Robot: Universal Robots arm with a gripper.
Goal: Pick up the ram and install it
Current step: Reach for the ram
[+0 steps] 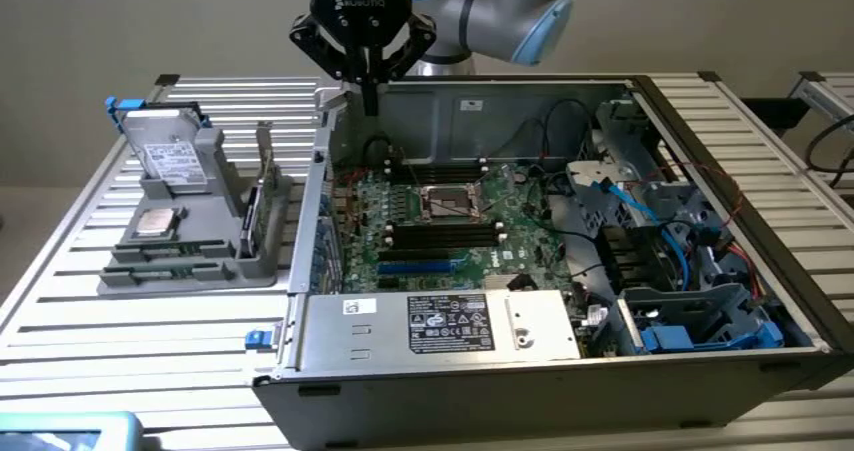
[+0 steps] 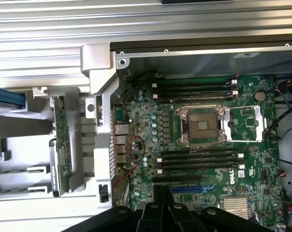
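Black tool, pressed together and empty, hangs over the open grey metal computer case (green motherboard inside). The thin green ram stick stands in the grey plastic holder alongside.

A slatted metal table carries an open computer case at its middle. A grey parts holder sits beside it, toward the exterior view's left. A teal object lies at the near corner.

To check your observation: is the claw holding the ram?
No, the claw hangs shut and empty above the edge of the open computer case.
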